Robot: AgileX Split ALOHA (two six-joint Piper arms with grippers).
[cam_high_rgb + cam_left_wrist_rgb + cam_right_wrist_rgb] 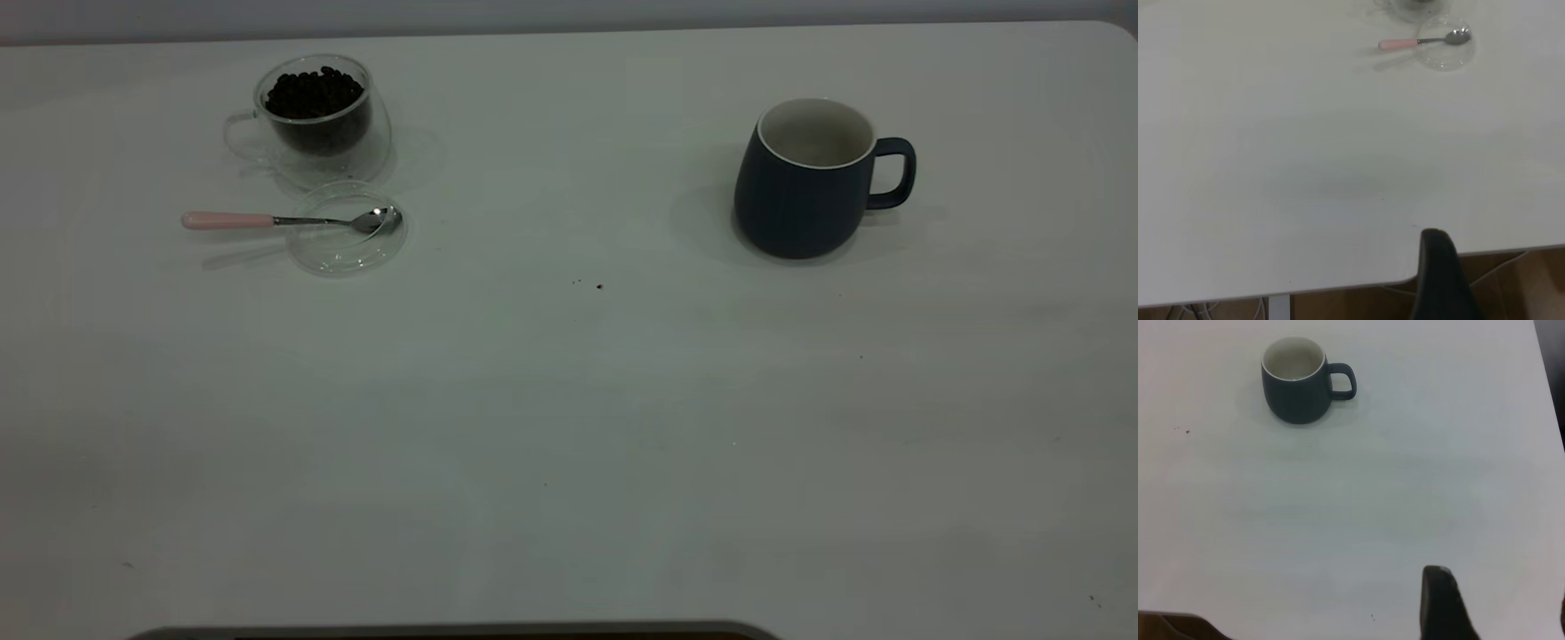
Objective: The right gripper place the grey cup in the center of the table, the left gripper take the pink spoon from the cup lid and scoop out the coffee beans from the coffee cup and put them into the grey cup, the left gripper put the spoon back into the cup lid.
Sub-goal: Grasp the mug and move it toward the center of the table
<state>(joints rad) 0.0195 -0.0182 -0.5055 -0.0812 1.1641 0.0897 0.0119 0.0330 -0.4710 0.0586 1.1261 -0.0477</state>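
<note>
- Grey cup [805, 191] stands upright on the white tabletop [569, 427], toward the right side of the exterior view and in the far half, its loop handle pointing right
- Its pale interior looks empty, and nothing touches it
- The coffee cup [324, 124], clear glass with its transparent handle to the left, stands upright at the far left of the tabletop, well apart from the grey cup
- The coffee beans [314, 93] fill the inner bowl of the coffee cup nearly to the rim
- The cup lid [342, 244] lies flat on the tabletop just in front of the coffee cup, its far edge close to the glass base
- The pink spoon [267, 220] lies across the cup lid, its metal bowl resting on the lid near the right edge and its pink handle sticking out to the left over the tabletop
- A few dark specks [598, 286] sit near the middle of the tabletop, between the two cups
- The left hand [1441, 280] shows only as one dark finger at the near tabletop edge in its wrist view, far from the spoon and holding nothing visible; its fingers are open
- The right hand [1445, 607] likewise shows a single dark finger over bare tabletop, well short of the grey cup; its opening cannot be told
</note>
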